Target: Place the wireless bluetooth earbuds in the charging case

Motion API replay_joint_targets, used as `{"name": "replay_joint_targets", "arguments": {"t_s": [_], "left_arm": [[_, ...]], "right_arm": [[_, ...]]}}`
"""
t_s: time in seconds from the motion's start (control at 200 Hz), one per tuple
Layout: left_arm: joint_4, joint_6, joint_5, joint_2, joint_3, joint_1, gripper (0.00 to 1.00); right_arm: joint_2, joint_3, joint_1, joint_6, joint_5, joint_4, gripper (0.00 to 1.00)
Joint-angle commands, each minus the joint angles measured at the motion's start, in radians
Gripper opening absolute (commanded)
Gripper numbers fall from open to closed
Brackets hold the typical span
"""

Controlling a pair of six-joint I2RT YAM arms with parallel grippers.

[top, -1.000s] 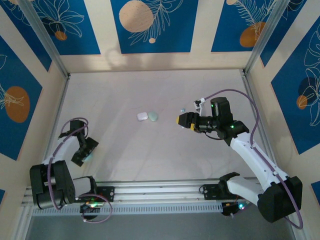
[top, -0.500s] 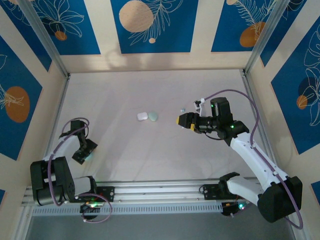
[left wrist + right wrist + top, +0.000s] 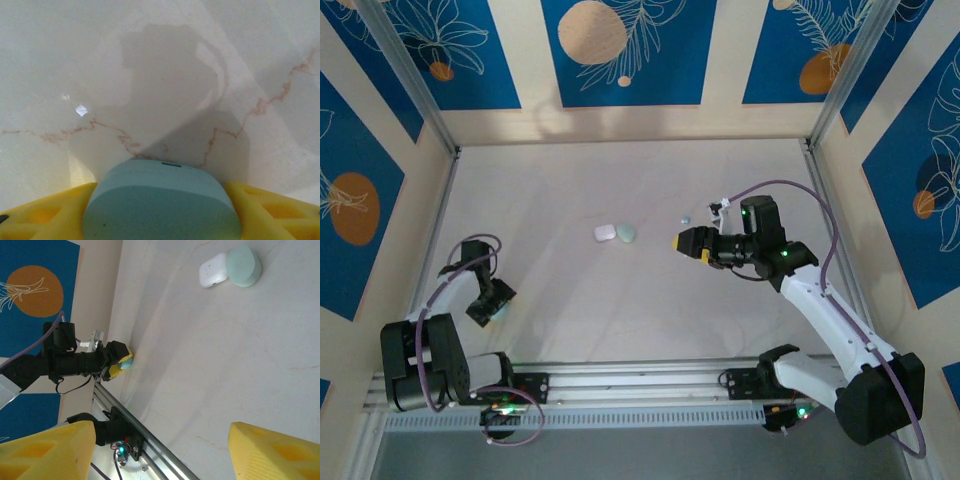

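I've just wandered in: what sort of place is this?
Probably a robot test booth: a left arm and a right arm bolted to a rail at a marble-look table, walled by blue leaf-print panels; the left hand holds a teal case.

A pale teal rounded plastic charging case (image 3: 160, 205) sits between the left gripper (image 3: 161, 192)'s yellow fingers, touching both. Well ahead of the right gripper (image 3: 678, 241), a white rounded plastic case (image 3: 604, 232) and a second teal case (image 3: 626, 233) lie side by side, touching. A tiny pale earbud (image 3: 686, 220) lies near its fingertips.
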Motion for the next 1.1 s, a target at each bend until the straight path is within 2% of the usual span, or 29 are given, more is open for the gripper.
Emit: {"name": "replay_joint_targets", "arguments": {"t_s": [0.0, 0.335, 0.51, 0.615, 0.905, 1.095], "left_arm": [[0.026, -0.003, 0.119, -0.012, -0.017, -0.070, 0.64], [0.036, -0.164, 0.081, 0.015, 0.022, -0.336, 0.63], [0.041, -0.237, 0.066, 0.066, 0.080, -0.513, 0.63], [0.037, -0.287, 0.031, 0.099, 0.134, -0.621, 0.63], [0.025, -0.348, -0.026, 0.334, 0.384, -0.956, 0.63], [0.035, -0.345, 0.001, 0.496, 0.518, -1.076, 0.62]], "right_arm": [[-0.014, -0.001, -0.001, -0.013, -0.005, -0.040, 0.71], [-0.018, 0.010, -0.004, -0.006, 0.012, -0.046, 0.71], [-0.019, 0.009, -0.004, -0.004, 0.025, -0.057, 0.71], [-0.028, 0.011, -0.003, 0.017, 0.080, -0.072, 0.71], [-0.145, -0.043, -0.027, 0.090, 0.274, -0.068, 0.71], [-0.177, -0.069, -0.056, 0.093, 0.275, -0.103, 0.72]]}}
